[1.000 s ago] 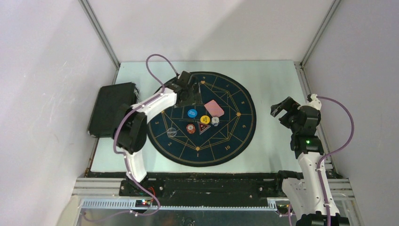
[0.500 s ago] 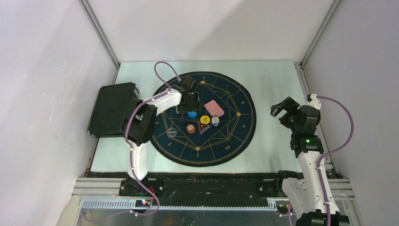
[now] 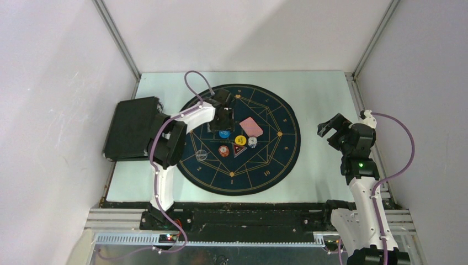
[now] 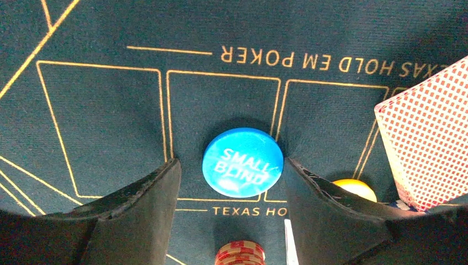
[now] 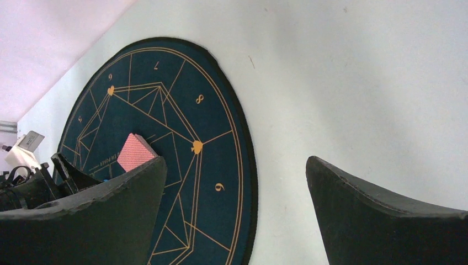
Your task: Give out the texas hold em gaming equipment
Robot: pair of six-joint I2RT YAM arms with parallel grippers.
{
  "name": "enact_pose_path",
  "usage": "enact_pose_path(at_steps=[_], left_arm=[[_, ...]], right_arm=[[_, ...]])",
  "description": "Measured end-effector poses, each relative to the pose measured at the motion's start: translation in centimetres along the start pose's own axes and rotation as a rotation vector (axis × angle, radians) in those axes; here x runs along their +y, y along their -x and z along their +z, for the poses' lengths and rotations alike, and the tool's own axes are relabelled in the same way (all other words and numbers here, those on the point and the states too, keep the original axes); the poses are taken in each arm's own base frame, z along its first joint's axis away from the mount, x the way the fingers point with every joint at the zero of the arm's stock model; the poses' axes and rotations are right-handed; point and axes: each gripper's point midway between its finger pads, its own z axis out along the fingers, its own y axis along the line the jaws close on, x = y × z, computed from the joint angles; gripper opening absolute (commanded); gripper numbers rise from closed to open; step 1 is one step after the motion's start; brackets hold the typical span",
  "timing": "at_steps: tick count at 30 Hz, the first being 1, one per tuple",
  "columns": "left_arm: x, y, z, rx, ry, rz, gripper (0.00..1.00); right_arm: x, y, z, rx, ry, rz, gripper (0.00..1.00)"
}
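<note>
Where the left claw (image 4: 232,163) stands apart around the blue chip (image 4: 243,162), its finger (image 4: 331,212) half-hides the yellow chip (image 4: 354,189); right claw (image 5: 236,161) gapes.

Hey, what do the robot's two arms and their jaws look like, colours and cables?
The left arm and right arm have white shells with black joints. A purple cable loops along each. A green light glows on the right arm. The jaws are matte black, thick and tapering.
</note>
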Motion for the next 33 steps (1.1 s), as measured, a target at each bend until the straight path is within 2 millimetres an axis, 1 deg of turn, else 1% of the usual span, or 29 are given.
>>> enact_pose_path(at_steps=[3, 5, 8, 9, 10, 11, 13, 18, 21, 22, 24, 27, 30, 33], left_arm=[[0.0, -0.1, 0.1, 0.006, 0.023, 0.014, 0.69], [0.0, -0.2, 0.1, 0.004, 0.031, 0.021, 0.66], [0.1, -0.2, 0.2, 0.003, 0.037, 0.027, 0.56], [0.0, -0.3, 0.2, 0.003, 0.036, 0.026, 0.51], [0.0, -0.3, 0.2, 0.003, 0.034, 0.026, 0.48], [-0.1, -0.3, 0.2, 0.002, 0.032, 0.026, 0.43], [-0.3, -0.3, 0.1, 0.001, 0.030, 0.030, 0.39], [-0.2, -0.1, 0.0, -0.006, 0.036, 0.027, 0.33], [0.3, 0.6, -0.1, -0.014, 0.037, 0.002, 0.30], [0.5, 1.1, -0.3, -0.021, 0.034, -0.012, 0.30], [1.5, 2.8, -0.6, -0.049, 0.028, -0.059, 0.29], [4.6, 7.1, -1.2, -0.122, 0.030, -0.170, 0.29], [8.5, 12.0, -2.4, -0.216, 0.035, -0.279, 0.29], [10.7, 16.0, -3.1, -0.291, 0.035, -0.337, 0.29]], right_arm=[[0.0, 0.0, 0.0, 0.000, 0.000, 0.000, 1.00], [0.0, 0.0, 0.0, -0.001, -0.001, 0.000, 1.00], [-0.1, 0.1, 0.0, -0.002, -0.002, 0.001, 1.00], [-0.1, 0.1, 0.0, -0.002, -0.003, 0.001, 1.00], [-0.1, 0.1, 0.0, -0.003, -0.003, 0.002, 1.00], [-0.1, 0.1, 0.0, -0.003, -0.003, 0.002, 1.00], [-0.1, 0.1, 0.0, -0.003, -0.003, 0.002, 1.00], [-0.1, 0.1, 0.0, -0.003, -0.003, 0.002, 1.00], [-0.1, 0.1, 0.0, -0.003, -0.003, 0.002, 1.00], [-0.1, 0.1, 0.0, -0.003, -0.003, 0.002, 1.00], [-0.1, 0.1, 0.0, -0.003, -0.004, 0.002, 1.00], [-0.2, 0.0, 0.1, 0.001, -0.008, 0.002, 1.00], [-0.5, -0.2, 0.4, 0.010, -0.019, 0.002, 1.00], [-0.8, -0.4, 0.6, 0.019, -0.033, 0.003, 1.00]])
